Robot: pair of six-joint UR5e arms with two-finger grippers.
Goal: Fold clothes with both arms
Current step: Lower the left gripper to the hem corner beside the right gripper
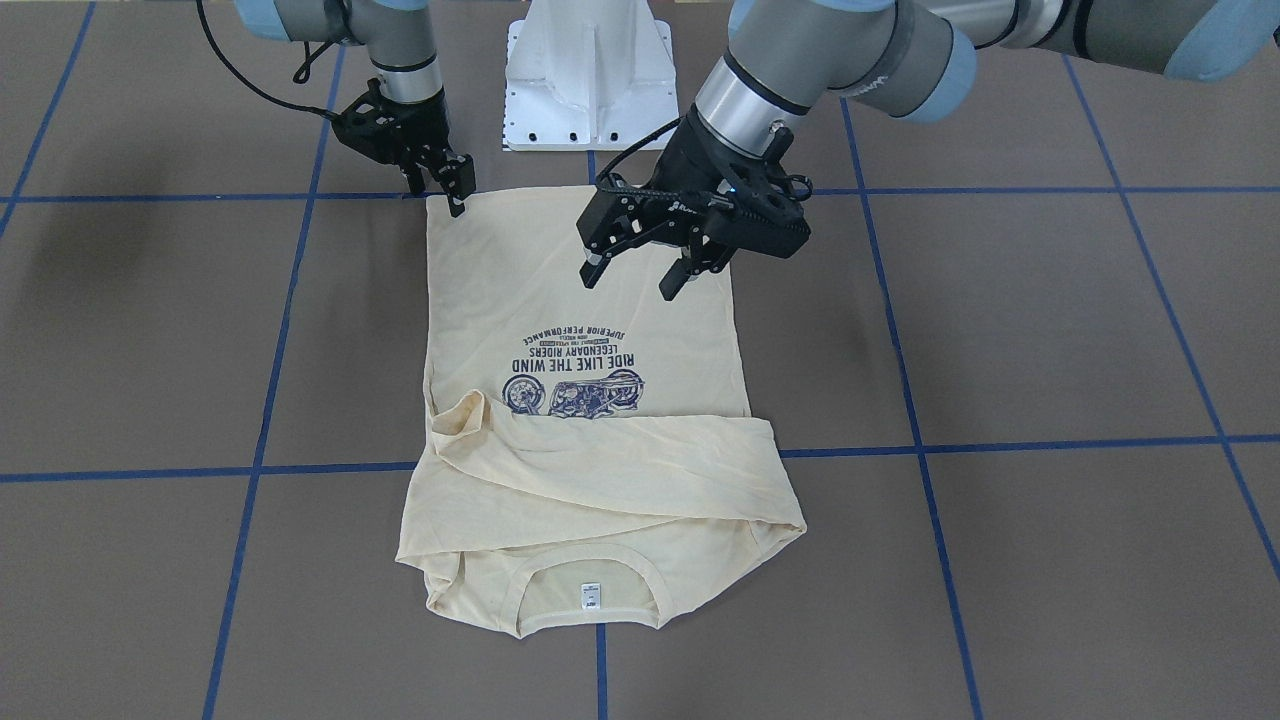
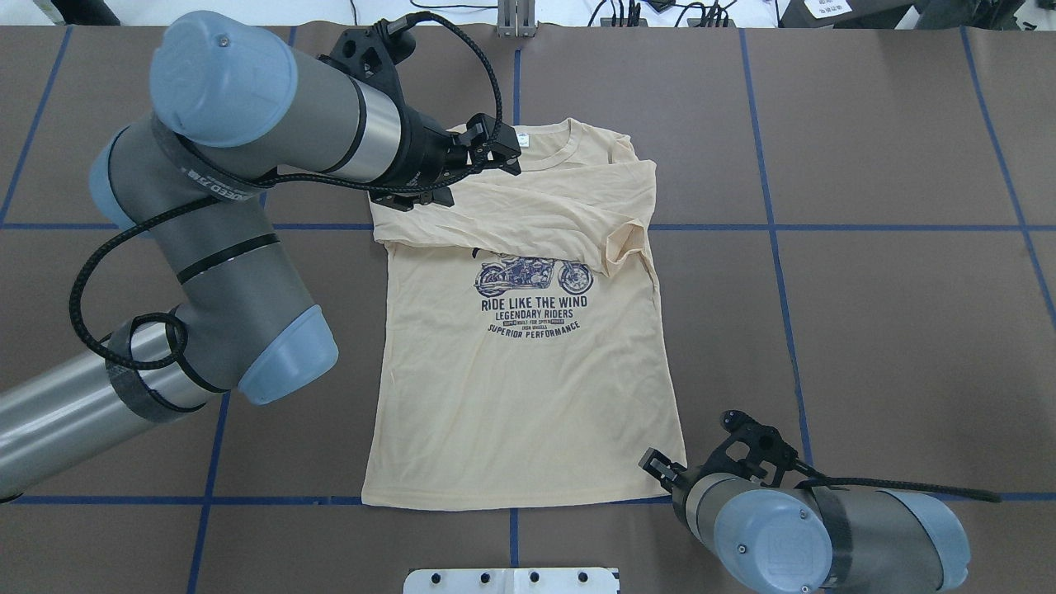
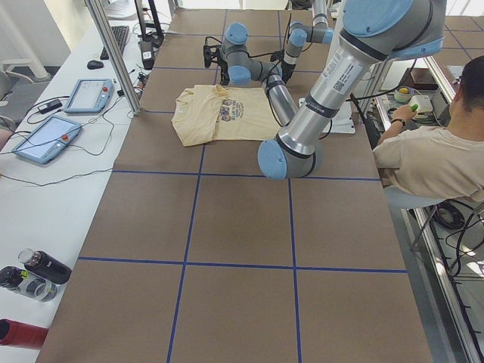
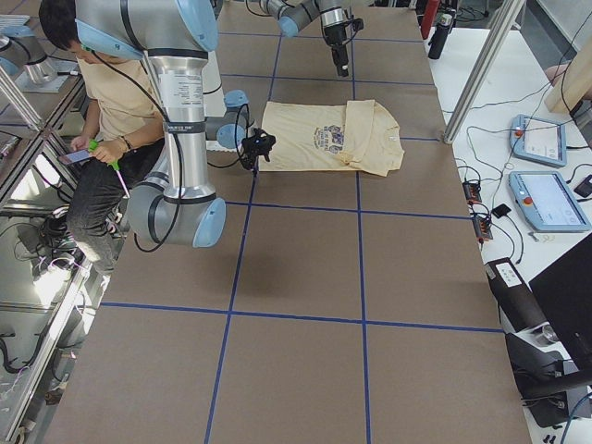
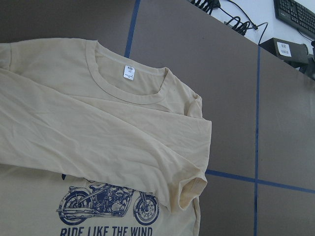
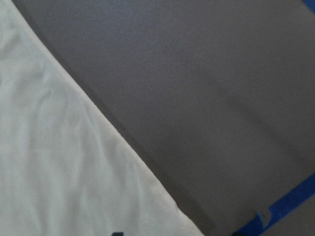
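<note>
The cream-yellow long-sleeved T-shirt (image 1: 600,300) lies flat on the table, print up, with its sleeves folded across the chest and its neck away from the robot. It also shows in the overhead view (image 2: 528,396), the left wrist view (image 5: 98,132) and the right wrist view (image 6: 49,162). My left gripper (image 1: 635,278) hangs open and empty well above the shirt's body; the overhead view shows it over the upper left shoulder (image 2: 495,153). My right gripper (image 1: 437,192) is low at the hem's corner on the robot's right (image 2: 656,466), its fingers apart and holding nothing.
The white pedestal base (image 1: 588,80) stands just behind the hem. The brown table (image 2: 866,330) carries blue tape lines. A seated person (image 3: 431,151) is beside the robot. Tablets (image 3: 45,136) and bottles (image 3: 38,272) lie along the operators' side.
</note>
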